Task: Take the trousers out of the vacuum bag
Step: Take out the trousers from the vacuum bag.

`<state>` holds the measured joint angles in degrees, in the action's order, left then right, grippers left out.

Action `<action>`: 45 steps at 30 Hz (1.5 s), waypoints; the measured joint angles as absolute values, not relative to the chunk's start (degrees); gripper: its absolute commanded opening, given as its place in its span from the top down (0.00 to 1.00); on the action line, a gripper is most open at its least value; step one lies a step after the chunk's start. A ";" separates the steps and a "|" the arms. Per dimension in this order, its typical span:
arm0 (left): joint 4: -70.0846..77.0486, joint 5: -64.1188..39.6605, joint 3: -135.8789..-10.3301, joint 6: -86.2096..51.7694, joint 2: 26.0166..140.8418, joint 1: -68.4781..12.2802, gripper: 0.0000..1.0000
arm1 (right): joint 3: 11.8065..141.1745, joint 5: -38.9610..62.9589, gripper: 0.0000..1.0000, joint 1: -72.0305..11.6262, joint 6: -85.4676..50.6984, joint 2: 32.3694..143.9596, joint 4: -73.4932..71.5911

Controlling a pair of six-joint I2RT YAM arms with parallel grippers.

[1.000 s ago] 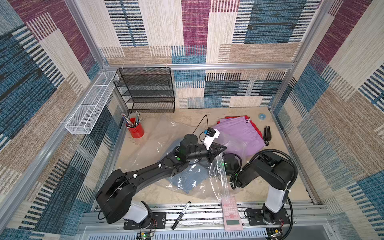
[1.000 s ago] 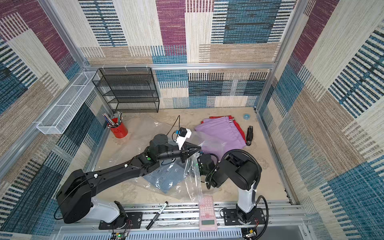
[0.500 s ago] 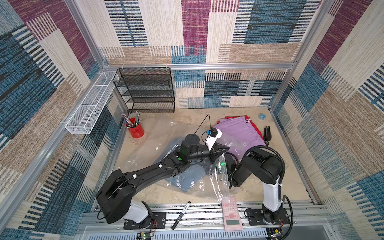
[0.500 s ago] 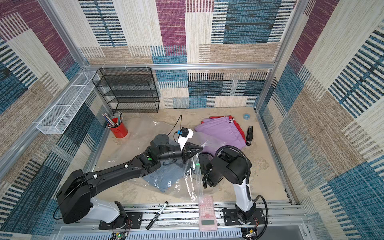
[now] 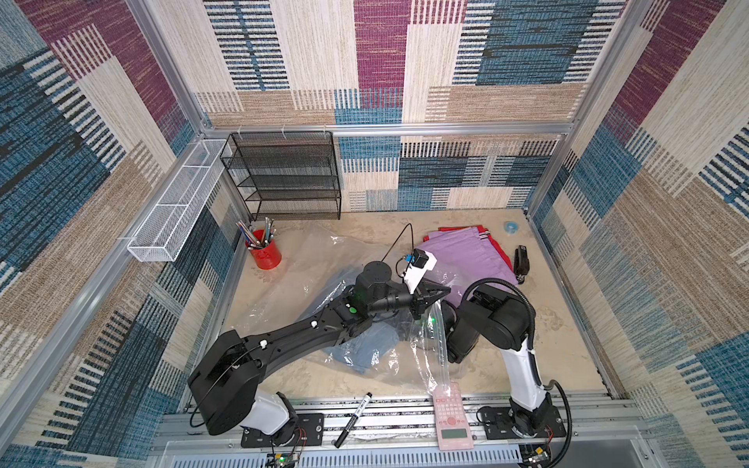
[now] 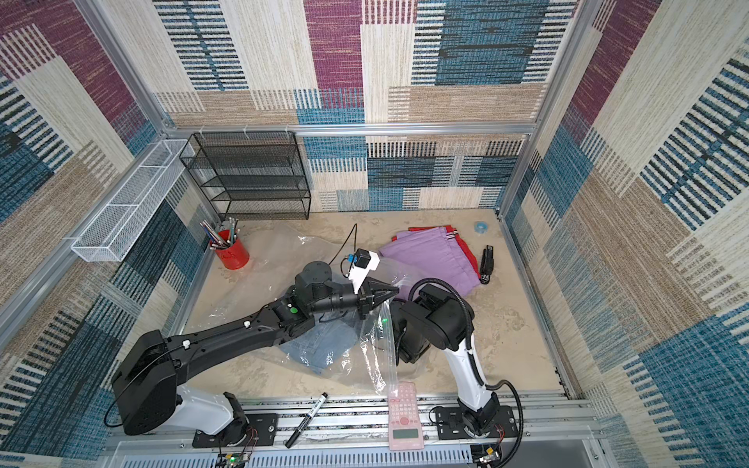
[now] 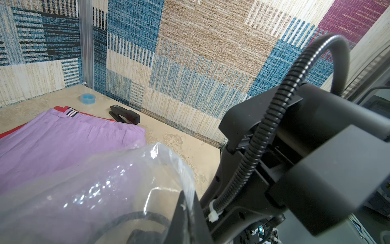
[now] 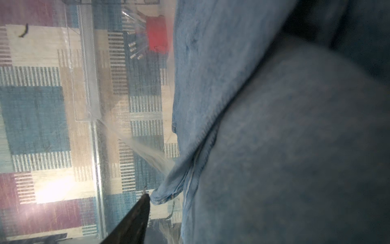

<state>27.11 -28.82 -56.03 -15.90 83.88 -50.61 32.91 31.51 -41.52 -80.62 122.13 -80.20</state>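
This is a robot lab test cell. An aluminium frame (image 5: 389,129) boxes in a beige tabletop (image 5: 559,316), and the walls are lined with patchwork carpet panels (image 5: 381,60). Two black arms, left (image 5: 308,336) and right (image 5: 518,364), are bolted to a slotted rail (image 5: 405,417) at the front edge. Office props are set around them: a mesh shelf (image 5: 292,178), wire basket (image 5: 178,202), pen cup (image 5: 265,253), stapler (image 5: 521,259), tape (image 5: 511,227), calculator (image 5: 450,417) and marker (image 5: 352,419).

Two trousers (image 5: 466,255) are stacked at the counter's (image 5: 559,324) back right. A third pair (image 5: 367,348) is enclosed in the vacuum bag (image 5: 308,279), front centre.
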 measured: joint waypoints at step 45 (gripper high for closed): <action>26.61 -27.00 -54.37 -12.86 81.23 -51.00 1.00 | 19.49 39.48 0.95 -33.10 -66.74 90.52 -52.73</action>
<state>26.61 -27.00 -54.37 -12.86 81.23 -51.00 19.49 39.48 -33.10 -66.74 90.52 -52.73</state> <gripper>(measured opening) 0.056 0.136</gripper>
